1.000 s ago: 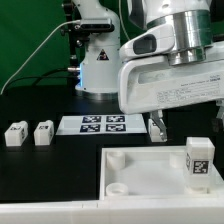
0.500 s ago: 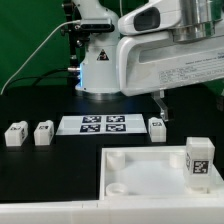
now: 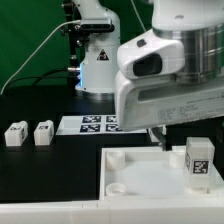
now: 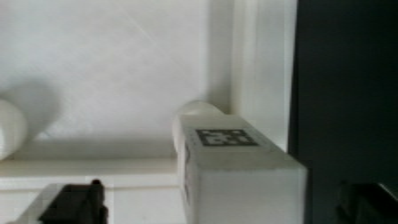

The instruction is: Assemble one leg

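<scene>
One leg (image 3: 198, 160) is seen standing upright on the white panel (image 3: 135, 172), close to its edge on the exterior view's right, with bare panel left open on its other side. A second leg (image 3: 43, 132) and a third leg (image 3: 15, 133) are set side by side on the black table (image 3: 30, 108), well apart from it, and a fourth stands by the marker board. The gripper (image 4: 228, 204) is spread wide open with nothing gripped.

Robotics lab: black table (image 3: 40, 172), marker board (image 3: 88, 124), green backdrop (image 3: 25, 40).

marker board (image 3: 90, 125) half hidden, jaws cropped
</scene>
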Available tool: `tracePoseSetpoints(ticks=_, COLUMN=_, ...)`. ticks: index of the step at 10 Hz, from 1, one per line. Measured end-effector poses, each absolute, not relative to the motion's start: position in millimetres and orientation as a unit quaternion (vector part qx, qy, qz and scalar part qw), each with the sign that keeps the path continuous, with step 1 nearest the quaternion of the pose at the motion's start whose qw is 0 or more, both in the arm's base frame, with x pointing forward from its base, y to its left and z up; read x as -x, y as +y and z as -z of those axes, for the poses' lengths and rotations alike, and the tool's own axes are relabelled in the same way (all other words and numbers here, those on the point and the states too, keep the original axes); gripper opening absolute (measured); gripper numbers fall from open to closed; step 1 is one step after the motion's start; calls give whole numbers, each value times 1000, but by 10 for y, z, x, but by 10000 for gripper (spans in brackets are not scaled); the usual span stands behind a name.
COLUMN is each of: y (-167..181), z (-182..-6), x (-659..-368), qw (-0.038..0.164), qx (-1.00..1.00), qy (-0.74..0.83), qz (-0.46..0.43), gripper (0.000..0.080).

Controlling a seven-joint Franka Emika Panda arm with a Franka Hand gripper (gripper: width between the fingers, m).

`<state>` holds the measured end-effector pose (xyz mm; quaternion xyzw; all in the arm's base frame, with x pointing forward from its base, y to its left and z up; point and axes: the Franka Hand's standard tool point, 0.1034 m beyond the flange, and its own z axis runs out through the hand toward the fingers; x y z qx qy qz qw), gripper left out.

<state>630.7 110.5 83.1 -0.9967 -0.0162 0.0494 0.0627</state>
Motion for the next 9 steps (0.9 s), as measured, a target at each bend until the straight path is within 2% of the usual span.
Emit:
tracePoseSetpoints(ticks=1, y=1122, z=-765, x=-6258, qw=61, qx=997, qy=-13, qz=-46, gripper=649)
tracePoseSetpoints(ticks=3, y=1243, z=-748, x=-6234, qw=59, qx=997, qy=9, qz=-48, gripper=649)
tracePoseSetpoints(ticks=4, y=1222, z=-747, x=-6237, qw=59, qx=997, qy=7, qz=-48, gripper=562)
tracePoseSetpoints(ticks=5, y=1225, z=-747, x=-6237, qw=59, qx=997, qy=30, qz=-49, gripper=427)
tracePoseSetpoints(ticks=6, y=1229, z=-744, x=-6232, qw=56, qx=992, qy=100, qz=-54, gripper=427)
tracePoseSetpoints(ticks=7, y=1206, z=-737, x=-6231, qw=52, qx=984, qy=159, qz=-57, gripper=297)
tracePoseSetpoints(ticks=9, y=1220, z=-738, x=-6230, qw=48, qx=972, qy=221, qz=-60, gripper=294)
